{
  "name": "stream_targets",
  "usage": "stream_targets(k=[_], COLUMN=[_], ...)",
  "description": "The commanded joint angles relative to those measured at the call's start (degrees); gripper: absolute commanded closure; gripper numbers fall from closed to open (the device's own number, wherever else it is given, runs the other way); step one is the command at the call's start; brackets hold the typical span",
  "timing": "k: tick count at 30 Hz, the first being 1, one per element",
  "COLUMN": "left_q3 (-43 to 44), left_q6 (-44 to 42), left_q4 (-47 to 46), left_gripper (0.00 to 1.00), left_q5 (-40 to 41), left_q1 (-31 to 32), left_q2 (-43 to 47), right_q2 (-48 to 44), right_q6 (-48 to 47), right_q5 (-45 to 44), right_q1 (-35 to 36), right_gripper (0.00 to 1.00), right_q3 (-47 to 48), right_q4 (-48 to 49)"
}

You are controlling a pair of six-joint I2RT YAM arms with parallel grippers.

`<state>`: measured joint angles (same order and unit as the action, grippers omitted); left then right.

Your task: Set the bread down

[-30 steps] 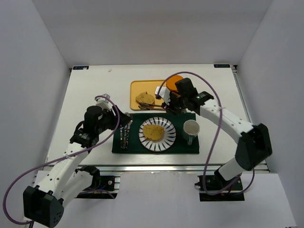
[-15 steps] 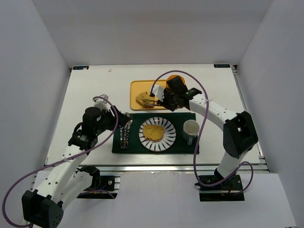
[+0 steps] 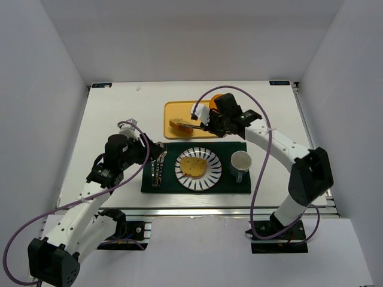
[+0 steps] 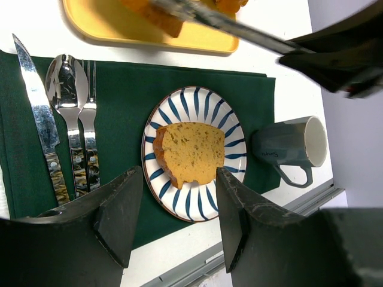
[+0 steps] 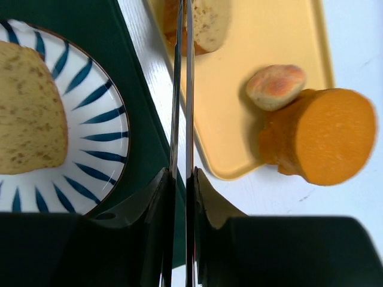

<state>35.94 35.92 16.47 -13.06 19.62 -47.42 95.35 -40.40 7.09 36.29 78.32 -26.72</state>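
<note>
Lifting the tray slice [image 5: 209, 24] clear is your step now, by my read. The R gripper [image 5: 182, 18] holds metal tongs nearly closed, pinched on that slice's edge over the tray [image 5: 251, 131]. In the top view the slice looks tipped up, but I can't tell if it's fully off the tray. Go straight up first, then swing toward the plate [image 4: 224, 122], w/ the pinch firm: an edge grip lets bread swing or tear. The plate slice [image 4: 191, 152] already fills most of the centre, so plan to lay this one on it or overlapping, and lower till it rests before you part the tongs. The L gripper [image 4: 179, 173] hangs w/ fingers apart and nothing in them, above the mat [image 4: 119, 78] by the knife [image 4: 39, 113], spoon [image 4: 66, 95] and fork [image 4: 90, 119], just left of the plate, so approach from the tray side. The mug [image 4: 293, 146] sits just right of the plate, so mind your forearm there. The bun [image 5: 275, 84] and cylinder [image 5: 323, 140] sit near the wrist, so don't sweep them.
</note>
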Motion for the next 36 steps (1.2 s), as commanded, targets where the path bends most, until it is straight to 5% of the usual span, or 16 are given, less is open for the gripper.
stream_targets(k=[1,16,22,28,36], left_q3=[0.53,1.5,1.76,2.55,1.32], left_q6=[-0.76,-1.73,-1.82,-2.26,-1.56], left_q4=[0.14,1.64,0.06,0.93,1.37], left_gripper=[0.38,0.38,0.38,0.38,0.38], left_q5=[0.49,2.87,1.55,1.72,2.07], left_q1=[-0.1,-0.19,-0.19,-0.19,-0.19], left_q2=[1.36,1.89,-0.04,-0.22,1.8], right_q2=[-7.27,-38.81,-41.48,-40.24,-42.35], right_q6=[1.12,-4.06,-5.48,-7.32,-5.92], right_q5=[3.1,12.86,11.36,13.56,16.89], right_q1=[0.18,0.18,0.27,0.27,0.27], right_gripper=[0.9,0.89,0.86,0.57,0.55], right_q3=[1.57,-20.47,-25.68,-25.42,-23.13], right_q4=[0.27,-14.67,-15.29,-17.75,-17.58])
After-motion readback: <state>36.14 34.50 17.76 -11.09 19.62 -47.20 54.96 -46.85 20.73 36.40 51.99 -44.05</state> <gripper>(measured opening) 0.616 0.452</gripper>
